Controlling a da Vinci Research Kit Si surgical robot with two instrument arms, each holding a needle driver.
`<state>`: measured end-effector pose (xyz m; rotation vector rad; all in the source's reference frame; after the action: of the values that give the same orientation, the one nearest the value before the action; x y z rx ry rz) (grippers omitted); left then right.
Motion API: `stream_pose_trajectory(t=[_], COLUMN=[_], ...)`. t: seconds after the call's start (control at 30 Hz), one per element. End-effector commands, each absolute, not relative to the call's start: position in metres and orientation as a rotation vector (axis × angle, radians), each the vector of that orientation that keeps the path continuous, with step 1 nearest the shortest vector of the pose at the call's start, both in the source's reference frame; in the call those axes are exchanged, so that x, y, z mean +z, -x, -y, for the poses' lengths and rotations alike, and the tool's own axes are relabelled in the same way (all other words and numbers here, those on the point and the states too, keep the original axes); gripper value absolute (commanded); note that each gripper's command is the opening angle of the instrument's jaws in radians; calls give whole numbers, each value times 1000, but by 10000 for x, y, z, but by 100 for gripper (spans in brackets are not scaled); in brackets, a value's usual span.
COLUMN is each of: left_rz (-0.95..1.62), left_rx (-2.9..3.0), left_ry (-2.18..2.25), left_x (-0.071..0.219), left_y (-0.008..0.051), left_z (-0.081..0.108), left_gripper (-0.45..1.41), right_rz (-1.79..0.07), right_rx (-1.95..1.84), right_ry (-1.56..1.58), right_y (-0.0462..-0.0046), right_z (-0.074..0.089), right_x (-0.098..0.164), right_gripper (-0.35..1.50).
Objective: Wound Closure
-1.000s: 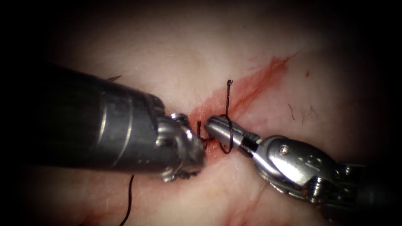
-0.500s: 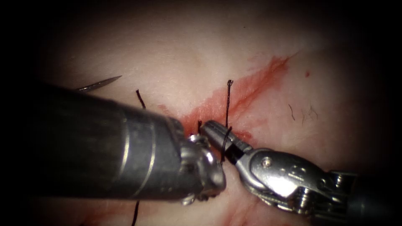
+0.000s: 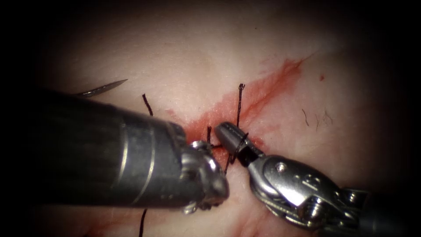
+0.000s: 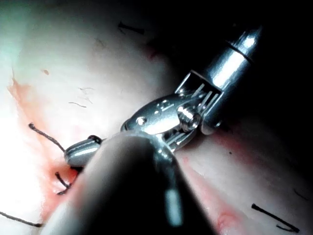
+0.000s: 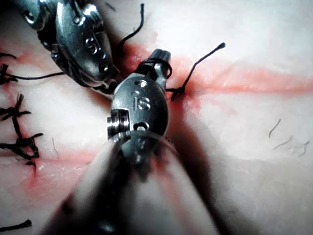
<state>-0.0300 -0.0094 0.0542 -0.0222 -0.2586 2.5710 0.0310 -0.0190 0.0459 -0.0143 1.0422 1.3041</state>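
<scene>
Right tool (image 3: pixel 224 131): jaws pressed together, thread (image 3: pixel 237 147) looped around them just behind the tip; whether any thread is pinched between them cannot be told. Left tool (image 3: pixel 209 169): tip close beside the right tool's wrapped jaws, its own jaws hidden, so their state cannot be told. Free thread end (image 3: pixel 240 98): rising from the cut (image 3: pixel 263 90) just past the right tool's tip. Needle (image 3: pixel 103 87): lying on the tissue (image 3: pixel 184 52) beyond the left tool's shaft, left of the cut, held by neither tool. Red fluid (image 3: pixel 285 72) along the cut.
</scene>
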Motion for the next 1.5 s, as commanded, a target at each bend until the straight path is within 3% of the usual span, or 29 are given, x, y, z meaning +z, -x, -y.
stream_pose_trajectory(t=[0.03,0.17,0.27,0.5,0.77,0.93,1.5], left_rz=[254,247,246,247,245,244,246], left_rx=[2571,2568,2567,2567,2567,2567,2562], left_ry=[14,12,9,3,0,-3,-8], left_x=[547,551,553,553,553,553,552], left_y=[306,308,308,309,309,309,313], left_z=[94,96,99,99,99,99,100], left_gripper=[-45,-45,-45,-45,-45,-45,-45], right_rz=[-1037,-1010,-947,-840,-829,-828,-823], right_rx=[1310,1333,1355,1389,1427,1431,1478], right_ry=[19,38,57,59,40,38,40], right_y=[-318,-320,-320,-310,-311,-312,-311], right_z=[185,179,175,174,180,182,180], right_x=[460,459,461,476,474,474,476], right_gripper=[-28,-20,-25,14,15,32,22])
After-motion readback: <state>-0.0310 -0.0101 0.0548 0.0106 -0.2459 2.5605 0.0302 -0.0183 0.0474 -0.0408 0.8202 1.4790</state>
